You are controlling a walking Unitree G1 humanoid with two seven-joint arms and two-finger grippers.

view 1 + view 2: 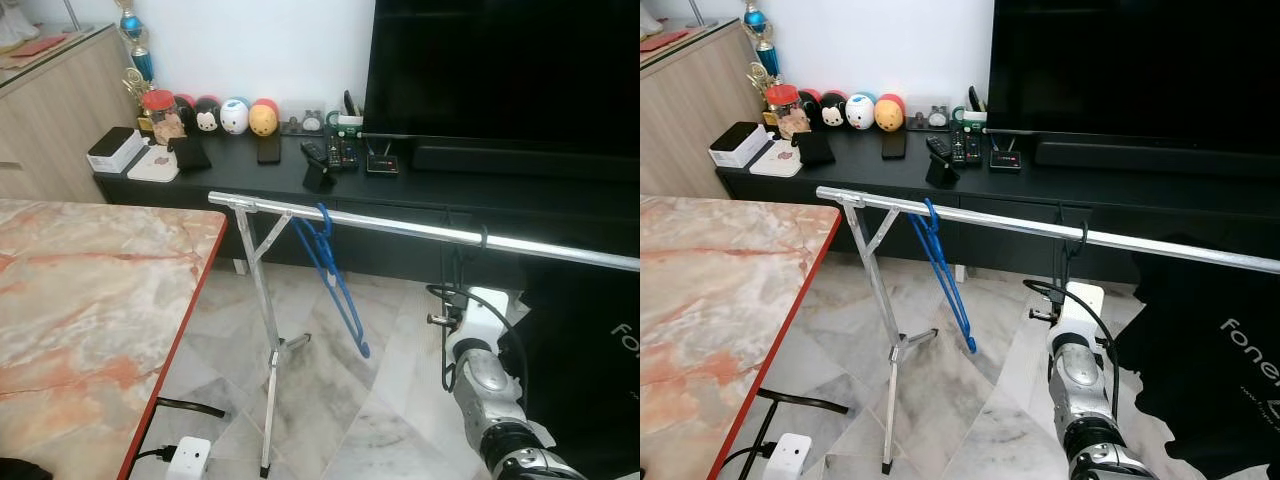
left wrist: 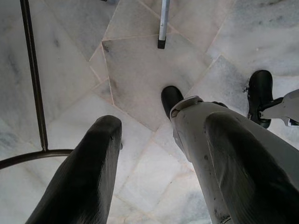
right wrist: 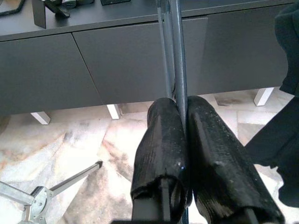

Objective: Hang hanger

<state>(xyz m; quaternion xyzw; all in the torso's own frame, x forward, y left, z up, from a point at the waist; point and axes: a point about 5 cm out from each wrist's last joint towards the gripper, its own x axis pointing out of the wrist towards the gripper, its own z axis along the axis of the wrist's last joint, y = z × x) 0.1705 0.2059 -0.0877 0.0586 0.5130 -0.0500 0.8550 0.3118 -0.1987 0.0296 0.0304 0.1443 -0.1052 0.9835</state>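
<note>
Below rail point(image 1: 420, 230), right gripper point(image 3: 180, 140) raised, fingers pinched tight on thin dark hanger point(image 3: 175, 56); its hook point(image 1: 1072, 243) sits over rail, just above right arm point(image 1: 1080, 370). Blue hanger point(image 1: 335, 285) hangs on same rail near stand point(image 1: 265, 330), well apart from dark one. Left gripper point(image 2: 159, 158) points at marble floor point(image 2: 140, 88), fingers spread wide, holding nothing. Black cabinet point(image 1: 250, 185) with toys behind rail; marble table point(image 1: 80, 300) at left.

head stereo pair looking down, sharing rail point(image 1: 420, 230), wrist cameras close
</note>
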